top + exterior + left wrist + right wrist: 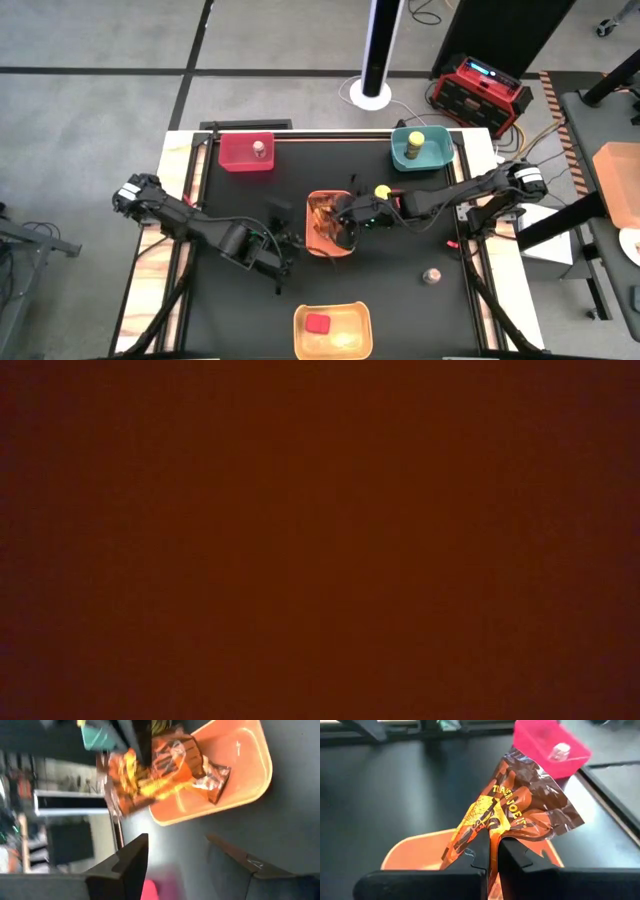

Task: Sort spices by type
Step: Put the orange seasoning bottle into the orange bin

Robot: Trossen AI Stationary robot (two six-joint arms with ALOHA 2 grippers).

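On the table's left half, the left arm is lying low and stretched toward the middle, its left gripper [283,243] resting released and empty just short of the orange bin [318,245]; its wrist view shows the two fingers [131,865] spread wide with nothing between them, which reads as an arm waiting its turn. Behind it, at the far left, the red bin [232,158] is holding one silver-lidded jar [259,149], so that type is already getting its own place. At the near edge the yellow bin [355,318] is holding a red cube box [318,324].

In the middle, over the orange bin, the right gripper [347,218] is clenching a printed packet [512,815] by its lower edge, the packet standing up above the bin; a second packet [200,767] is lying inside. I judge the packet is being held there for dropping beside its like.

The right arm is reaching in from the right edge, extended nearly level. Just beside its forearm a yellow-lidded jar [382,191] is standing unsorted; another yellow-lidded jar [413,144] is sitting in the teal bin [440,160]. A second silver-lidded jar [431,276] is standing alone nearer the right edge. The low view is showing nothing usable.
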